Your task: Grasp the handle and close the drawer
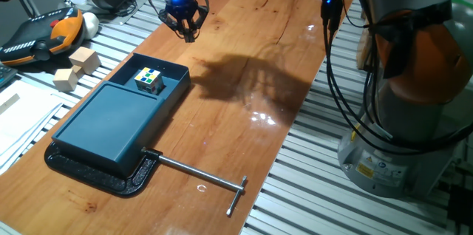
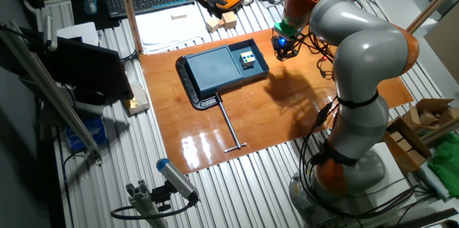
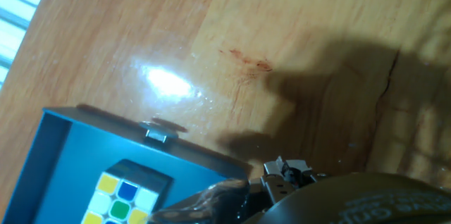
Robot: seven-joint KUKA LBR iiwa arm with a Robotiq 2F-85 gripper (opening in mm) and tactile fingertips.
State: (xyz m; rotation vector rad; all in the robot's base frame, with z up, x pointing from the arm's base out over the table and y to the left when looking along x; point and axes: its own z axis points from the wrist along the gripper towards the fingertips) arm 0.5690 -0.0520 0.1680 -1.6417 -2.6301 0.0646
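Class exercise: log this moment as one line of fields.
phase: approach | end effector: above table, apart from the handle, holding nothing | drawer: open, cube inside | rod: on table

The arm point(image 2: 362, 77) is seen bent over from its base, with grey links and orange joints, and it is stretched toward the far side of the desk. The hand point(image 1: 185, 28) is pointed downward and is held in the air above the wood, touching nothing. Its two dark fingers point(image 1: 179, 24) are fully closed, and nothing is held between them. A blue light is lit on the wrist.
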